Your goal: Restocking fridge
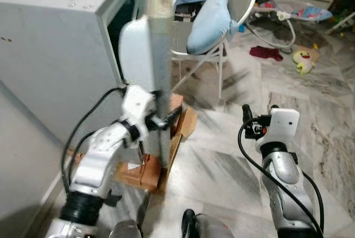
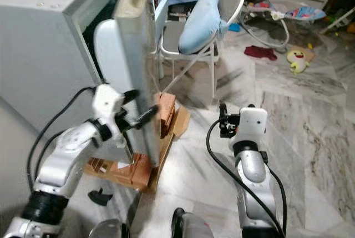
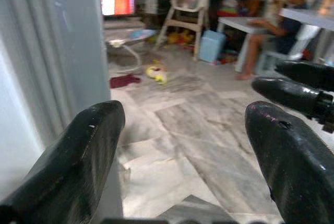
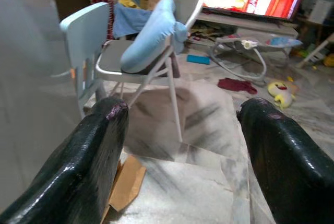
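Fridge (image 1: 50, 55) stands at far left. Its door (image 1: 161, 55) is ajar, edge-on, long axis vertical. Left claw (image 1: 163, 120) sits spread wide at that edge, the nearer arm. Right claw (image 1: 258, 117), also wide and empty, hangs well apart.

You see the grey fridge (image 1: 52, 49) on your left, its door (image 1: 159, 55) swung out edge-on towards the camera. Your left gripper (image 1: 164, 119) is at that door edge, low down, fingers spread beside it. Beneath sits flattened cardboard (image 1: 152, 166) on the marble floor (image 1: 222, 166). Your right gripper (image 1: 258, 117) hangs apart over bare floor. Behind stands a folding chair (image 1: 222, 16) with a blue cushion (image 1: 209, 20).
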Controlling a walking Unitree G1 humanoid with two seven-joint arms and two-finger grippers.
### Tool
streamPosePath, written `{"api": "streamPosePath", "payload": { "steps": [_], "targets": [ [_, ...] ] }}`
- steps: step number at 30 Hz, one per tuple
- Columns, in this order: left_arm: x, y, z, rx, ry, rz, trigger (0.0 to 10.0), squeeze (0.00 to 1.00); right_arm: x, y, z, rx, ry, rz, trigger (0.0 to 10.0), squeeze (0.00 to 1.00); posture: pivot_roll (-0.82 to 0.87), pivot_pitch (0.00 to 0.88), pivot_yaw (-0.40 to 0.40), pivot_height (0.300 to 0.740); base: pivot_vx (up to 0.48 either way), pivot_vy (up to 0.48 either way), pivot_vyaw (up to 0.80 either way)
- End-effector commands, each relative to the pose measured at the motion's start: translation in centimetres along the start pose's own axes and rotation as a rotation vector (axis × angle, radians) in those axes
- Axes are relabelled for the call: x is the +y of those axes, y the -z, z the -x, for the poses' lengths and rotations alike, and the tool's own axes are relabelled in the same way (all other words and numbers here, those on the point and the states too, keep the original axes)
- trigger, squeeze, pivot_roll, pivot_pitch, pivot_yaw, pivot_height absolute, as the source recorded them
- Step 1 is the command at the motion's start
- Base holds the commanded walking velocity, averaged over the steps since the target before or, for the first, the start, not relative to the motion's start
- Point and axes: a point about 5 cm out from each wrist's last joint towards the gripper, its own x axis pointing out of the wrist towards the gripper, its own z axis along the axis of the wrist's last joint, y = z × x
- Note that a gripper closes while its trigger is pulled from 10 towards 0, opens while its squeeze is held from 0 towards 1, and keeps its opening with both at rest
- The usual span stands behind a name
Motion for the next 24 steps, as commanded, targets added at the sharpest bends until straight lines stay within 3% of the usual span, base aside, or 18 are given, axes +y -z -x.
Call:
{"api": "streamPosePath", "payload": {
  "steps": [1,4,8,11,15,21,24],
  "targets": [
    [0.6,0.5,0.2,0.028,-0.019,-0.005,10.0,0.0,-0.6,-0.4,0.2,-0.012,0.027,-0.001,10.0,0.0,-0.06,0.065,-0.014,0.74,0.0,0.0,0.0],
    [3.3,1.0,1.1,0.037,-0.171,0.003,10.0,0.0,-0.6,-0.4,0.3,-0.024,0.026,0.0,10.0,0.0,-0.05,0.063,-0.02,0.74,0.0,0.0,0.0],
    [5.0,1.5,2.6,0.06,-0.287,-0.023,10.0,0.0,-0.4,-0.2,-0.1,-0.019,0.004,0.003,10.0,0.0,-0.03,0.044,-0.029,0.74,0.0,0.0,0.0],
    [5.6,1.5,3.2,0.068,-0.313,-0.033,10.0,0.0,-0.1,-0.4,-0.9,-0.027,-0.004,0.004,10.0,0.0,-0.03,0.038,-0.034,0.74,0.0,0.0,0.0],
    [5.5,1.6,3.7,0.059,-0.308,-0.026,10.0,0.0,0.1,-0.4,-1.2,-0.025,-0.011,0.003,10.0,0.0,-0.02,0.033,-0.04,0.74,0.0,0.0,0.0],
    [4.5,3.0,4.6,0.081,-0.307,-0.002,10.0,0.0,0.2,0.0,-1.0,-0.013,-0.028,0.007,10.0,0.0,-0.01,0.035,-0.055,0.74,0.0,-0.406,-0.72],
    [4.1,3.2,4.5,0.083,-0.296,-0.001,10.0,0.0,0.4,-0.1,-1.1,-0.012,-0.037,0.005,10.0,0.0,-0.01,0.043,-0.062,0.74,0.087,-0.411,0.0]
  ]
}}
